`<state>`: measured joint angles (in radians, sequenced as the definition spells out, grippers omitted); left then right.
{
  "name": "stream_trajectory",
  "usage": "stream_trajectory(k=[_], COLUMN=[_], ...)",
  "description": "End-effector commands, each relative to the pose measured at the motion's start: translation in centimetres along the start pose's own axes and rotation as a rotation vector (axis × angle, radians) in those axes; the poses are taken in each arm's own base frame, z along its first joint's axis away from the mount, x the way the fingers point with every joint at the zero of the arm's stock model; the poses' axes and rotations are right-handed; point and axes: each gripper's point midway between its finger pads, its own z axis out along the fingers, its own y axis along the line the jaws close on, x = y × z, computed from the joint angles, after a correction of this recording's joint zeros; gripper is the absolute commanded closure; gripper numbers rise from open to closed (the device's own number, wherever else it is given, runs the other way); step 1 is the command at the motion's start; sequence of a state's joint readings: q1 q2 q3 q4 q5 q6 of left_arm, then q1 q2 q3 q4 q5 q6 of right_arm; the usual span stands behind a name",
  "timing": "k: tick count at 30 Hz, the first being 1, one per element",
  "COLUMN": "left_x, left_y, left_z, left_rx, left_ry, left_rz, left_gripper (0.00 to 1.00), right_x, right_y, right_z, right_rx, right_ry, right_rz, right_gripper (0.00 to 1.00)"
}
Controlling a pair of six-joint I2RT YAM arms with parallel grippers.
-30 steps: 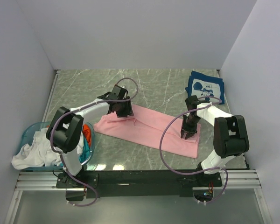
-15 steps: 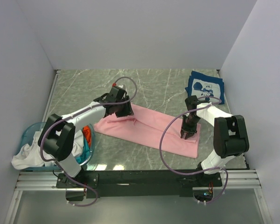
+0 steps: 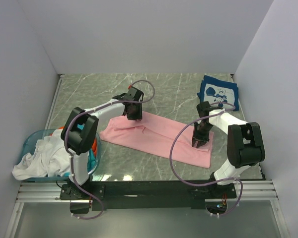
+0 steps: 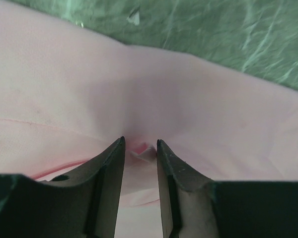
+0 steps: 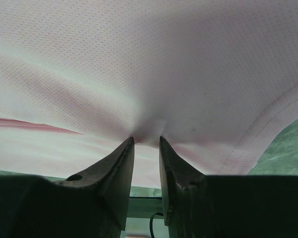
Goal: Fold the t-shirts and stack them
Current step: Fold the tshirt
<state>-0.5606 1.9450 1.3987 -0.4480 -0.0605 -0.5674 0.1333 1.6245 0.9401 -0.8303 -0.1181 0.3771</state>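
Observation:
A light pink t-shirt (image 3: pixel 159 135) lies folded into a long band across the middle of the table. My left gripper (image 3: pixel 134 115) stands over its far left edge. In the left wrist view the gripper (image 4: pixel 140 147) has its jaws nearly closed, with a small fold of the pink cloth (image 4: pixel 188 99) between the parted tips. My right gripper (image 3: pixel 198 144) is on the shirt's right end. In the right wrist view the gripper (image 5: pixel 146 139) is partly open over the pink cloth (image 5: pixel 154 64). A folded navy t-shirt (image 3: pixel 217 92) with white print lies at the back right.
A translucent blue basket (image 3: pixel 27 144) stands at the near left. It holds a white tee (image 3: pixel 37 161) spilling over the rim, an orange one (image 3: pixel 93 141) and a teal one (image 3: pixel 93 157). Grey walls close in the table on three sides.
My left arm has swung its elbow and the left gripper has shifted slightly right along the shirt's far edge. The right arm and the shirt have hardly moved.

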Motion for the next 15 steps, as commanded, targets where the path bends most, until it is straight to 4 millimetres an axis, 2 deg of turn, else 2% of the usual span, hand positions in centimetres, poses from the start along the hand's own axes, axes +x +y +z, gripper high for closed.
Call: stream_trajectory(k=[1,7,13,15], left_x=[-0.4,0.6,0.8,0.7], left_y=[-0.1,-0.5,-0.9,-1.1], left_z=[-0.7,-0.4,-0.2,-0.5], left_rx=[-0.006,0.035,0.056,0.064], left_ry=[-0.017,-0.003,0.004,0.001], left_rz=[0.029,0.02,0.021,0.019], left_gripper=[0.62,0.61,0.75,0.83], right_x=[-0.4,-0.4,-0.3,-0.3], right_y=[0.5,0.5,0.5,0.5], right_z=[-0.8,-0.7,-0.6,-0.7], right_rx=[-0.019,-0.016,-0.014,-0.015], right_ry=[-0.045,-0.039,-0.038,-0.04], right_rz=[-0.006,-0.011,-0.01,-0.011], right_gripper=[0.66,0.66,0.66,0.66])
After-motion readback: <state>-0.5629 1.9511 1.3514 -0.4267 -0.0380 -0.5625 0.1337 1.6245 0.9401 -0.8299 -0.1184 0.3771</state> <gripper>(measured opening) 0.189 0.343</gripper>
